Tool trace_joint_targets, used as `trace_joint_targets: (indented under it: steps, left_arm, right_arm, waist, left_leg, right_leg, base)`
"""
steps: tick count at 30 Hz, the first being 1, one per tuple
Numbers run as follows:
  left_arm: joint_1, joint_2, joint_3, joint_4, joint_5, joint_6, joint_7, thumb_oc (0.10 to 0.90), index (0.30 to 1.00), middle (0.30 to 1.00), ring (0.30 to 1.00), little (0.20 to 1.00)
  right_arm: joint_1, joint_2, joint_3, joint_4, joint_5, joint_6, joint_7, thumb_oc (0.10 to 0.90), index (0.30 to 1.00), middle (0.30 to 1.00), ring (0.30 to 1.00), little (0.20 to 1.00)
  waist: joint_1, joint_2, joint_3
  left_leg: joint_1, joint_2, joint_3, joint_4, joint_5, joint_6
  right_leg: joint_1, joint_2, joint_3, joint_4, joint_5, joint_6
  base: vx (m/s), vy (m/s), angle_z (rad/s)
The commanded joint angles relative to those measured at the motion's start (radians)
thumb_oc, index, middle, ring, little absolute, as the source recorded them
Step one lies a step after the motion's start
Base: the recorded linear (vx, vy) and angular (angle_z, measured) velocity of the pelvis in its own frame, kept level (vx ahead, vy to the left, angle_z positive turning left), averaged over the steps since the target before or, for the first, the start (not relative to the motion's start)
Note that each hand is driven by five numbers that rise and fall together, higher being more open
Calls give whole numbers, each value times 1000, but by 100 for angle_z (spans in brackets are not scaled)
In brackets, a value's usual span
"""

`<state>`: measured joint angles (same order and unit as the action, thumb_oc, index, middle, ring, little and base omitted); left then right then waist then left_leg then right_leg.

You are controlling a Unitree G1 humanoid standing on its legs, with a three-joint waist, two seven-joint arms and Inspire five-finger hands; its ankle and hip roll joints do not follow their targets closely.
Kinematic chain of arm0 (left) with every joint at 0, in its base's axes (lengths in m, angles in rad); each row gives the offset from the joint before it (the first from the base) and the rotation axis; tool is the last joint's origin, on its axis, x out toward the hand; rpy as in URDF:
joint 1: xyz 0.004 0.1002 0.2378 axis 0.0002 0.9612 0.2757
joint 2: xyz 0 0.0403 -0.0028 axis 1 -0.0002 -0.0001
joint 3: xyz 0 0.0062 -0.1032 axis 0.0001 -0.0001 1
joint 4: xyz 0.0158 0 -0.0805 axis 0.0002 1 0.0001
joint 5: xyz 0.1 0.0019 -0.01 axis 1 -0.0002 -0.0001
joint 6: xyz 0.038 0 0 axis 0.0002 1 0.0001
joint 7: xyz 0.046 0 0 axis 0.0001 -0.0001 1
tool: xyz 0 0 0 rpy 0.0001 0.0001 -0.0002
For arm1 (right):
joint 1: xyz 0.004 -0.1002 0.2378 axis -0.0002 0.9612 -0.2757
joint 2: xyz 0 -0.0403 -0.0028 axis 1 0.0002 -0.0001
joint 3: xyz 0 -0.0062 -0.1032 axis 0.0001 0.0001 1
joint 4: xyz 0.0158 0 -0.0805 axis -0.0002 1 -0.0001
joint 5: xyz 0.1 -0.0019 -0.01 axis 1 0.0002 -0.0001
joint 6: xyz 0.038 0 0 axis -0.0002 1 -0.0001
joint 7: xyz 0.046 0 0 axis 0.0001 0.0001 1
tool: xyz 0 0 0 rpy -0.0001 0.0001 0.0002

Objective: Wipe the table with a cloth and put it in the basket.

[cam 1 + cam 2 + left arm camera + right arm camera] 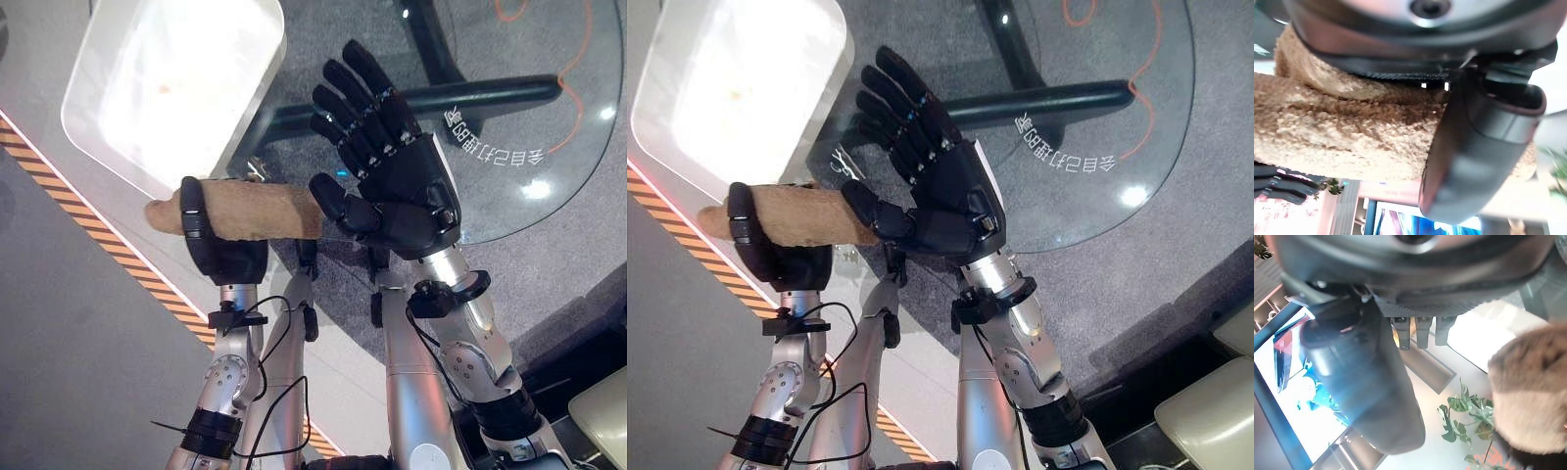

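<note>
The left hand [223, 257] has its fingers curled round the rolled tan cloth [257, 211], holding it level above the edge of the glass table [549, 166], beside the white basket [108, 127]. The right hand [407, 191] is spread flat, holding nothing. To wipe well, lower the cloth flat onto the glass, press evenly, and keep the grip firm.

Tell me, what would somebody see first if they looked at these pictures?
Probably the two dark hands held up over the round glass table. The left hand is curled round a rolled brown cloth, and the right hand is beside it with its fingers spread, its thumb by the cloth's end. Behind them, to the left, sits a bright white basket.
</note>
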<state>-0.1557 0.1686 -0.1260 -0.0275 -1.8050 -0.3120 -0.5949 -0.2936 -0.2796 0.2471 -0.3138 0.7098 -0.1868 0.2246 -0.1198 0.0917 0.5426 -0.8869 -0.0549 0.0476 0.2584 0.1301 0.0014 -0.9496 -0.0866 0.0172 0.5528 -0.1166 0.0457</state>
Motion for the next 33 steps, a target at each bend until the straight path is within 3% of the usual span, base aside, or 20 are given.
trace_joint_targets:
  steps: [1,4,6,12,15,19,20,22,26,33]
  left_arm:
    - [-3,25,84,-202,130,-129,-147,100,300,300,300,200]
    - [-12,67,139,-228,247,-269,-66,100,300,300,300,200]
    - [-20,87,158,-241,315,-321,0,100,300,300,300,200]
    - [-87,164,257,-241,656,-469,413,100,300,300,300,200]
    - [-131,196,293,-215,898,-488,653,100,300,300,300,200]
    - [-186,243,338,-160,1120,-452,889,100,300,300,300,200]
    - [-220,280,358,-113,1224,-416,999,100,300,300,300,200]
    - [-250,328,371,-59,1316,-369,1096,100,300,300,300,200]
    - [-303,382,376,30,1381,-331,1185,100,300,300,300,200]
    - [-441,515,342,232,1590,-202,1365,100,300,300,300,200]
  right_arm:
    - [13,-22,-38,-124,-12,22,24,800,900,900,900,900]
    - [36,-48,-53,-102,-25,86,15,800,900,900,900,900]
    - [42,-63,-58,-92,-23,105,12,800,900,900,900,900]
    - [53,-100,-63,-7,-43,181,10,800,900,900,900,900]
    - [51,-116,-49,40,-81,221,5,800,900,900,900,900]
    - [42,-150,-25,113,-147,276,1,800,900,900,900,900]
    - [41,-172,-9,163,-170,289,-2,800,900,900,900,900]
    - [45,-201,3,213,-176,304,-4,800,900,900,900,900]
    - [56,-232,20,304,-169,291,19,800,900,900,900,900]
    - [49,-269,39,439,-117,243,69,800,900,900,900,900]
  waist:
    - [-17,74,-23]
    - [-19,89,-23]
    - [-20,95,-23]
    - [-23,115,-23]
    - [-28,119,-23]
    - [-35,123,-23]
    - [-40,123,-23]
    - [-47,123,-23]
    - [-58,117,-23]
    - [-77,97,-23]
  left_leg:
    - [7,21,-22,30,-47,-24]
    - [17,13,-23,44,-50,-27]
    - [19,9,-22,51,-51,-27]
    - [25,-7,-14,81,-63,-30]
    - [15,-15,-13,103,-72,-33]
    - [1,-19,-9,120,-79,-38]
    - [-7,-18,-2,129,-85,-41]
    - [-16,-16,8,141,-91,-44]
    - [-32,-15,19,162,-105,-46]
    - [-80,-16,28,212,-133,-50]
  right_leg:
    - [4,8,28,-147,134,28]
    - [10,12,32,-133,122,21]
    - [10,13,37,-125,117,17]
    - [6,16,59,-101,97,7]
    - [-6,14,71,-91,91,5]
    - [-23,12,84,-88,88,2]
    - [-31,9,89,-87,87,3]
    - [-42,7,95,-84,88,4]
    - [-55,5,107,-88,93,10]
    - [-94,3,127,-83,106,26]
  base:
    - [33,134,-5]
    - [34,128,-11]
    - [32,116,-4]
    - [44,131,-1]
    - [45,127,2]
    - [52,131,3]
    - [61,143,1]
    - [68,144,1]
    - [66,112,1]
    - [65,84,0]
